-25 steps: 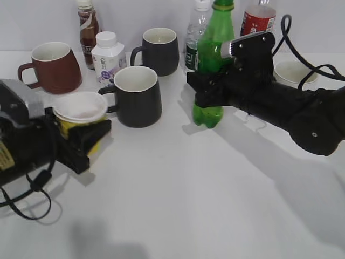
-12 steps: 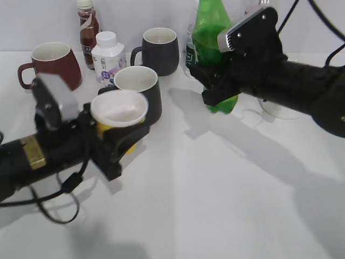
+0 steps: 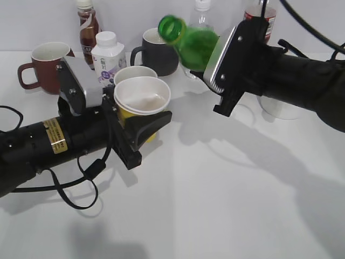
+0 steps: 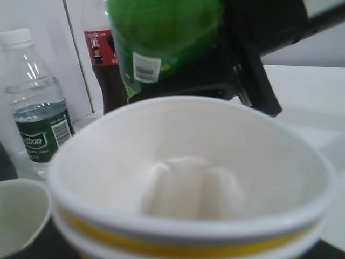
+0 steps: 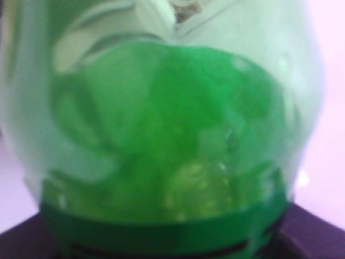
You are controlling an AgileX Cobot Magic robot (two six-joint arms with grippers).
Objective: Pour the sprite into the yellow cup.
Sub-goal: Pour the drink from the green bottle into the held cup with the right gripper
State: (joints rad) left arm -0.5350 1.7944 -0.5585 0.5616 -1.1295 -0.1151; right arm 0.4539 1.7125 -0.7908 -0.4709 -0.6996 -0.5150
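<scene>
A: Where is the sprite (image 3: 190, 44) sitting right now?

B: It is hanging in the air, tipped hard to the left, neck end (image 3: 171, 28) leaning toward the yellow cup (image 3: 141, 97). The right gripper (image 3: 215, 54) is pinching its body, fingers pressed against the green plastic.

A: How is it going to behave?

B: I am judging it as light and thin-walled, so a hard squeeze is likely to dent it and push liquid out unevenly. The smooth plastic is probably slippery, so taking hold around the lower body, as now, seems sensible.

A: And the cup?

B: The left gripper (image 3: 141, 127) is holding it off the tabletop (image 3: 215, 205), fingers clamping its lower wall. It is paper, I think, so soft and easily crushed. In the left wrist view its white inside (image 4: 188, 183) is looking empty, with the bottle looming just beyond the rim.

A: What is crowding them?

B: A dark mug (image 3: 133, 74) is sitting right behind the cup, another dark mug (image 3: 158, 49) farther back, a red mug (image 3: 47, 65) and a small white bottle (image 3: 108, 56) to the left. A water bottle (image 4: 33, 118) and a cola bottle (image 3: 259, 16) are standing behind the right arm.
</scene>
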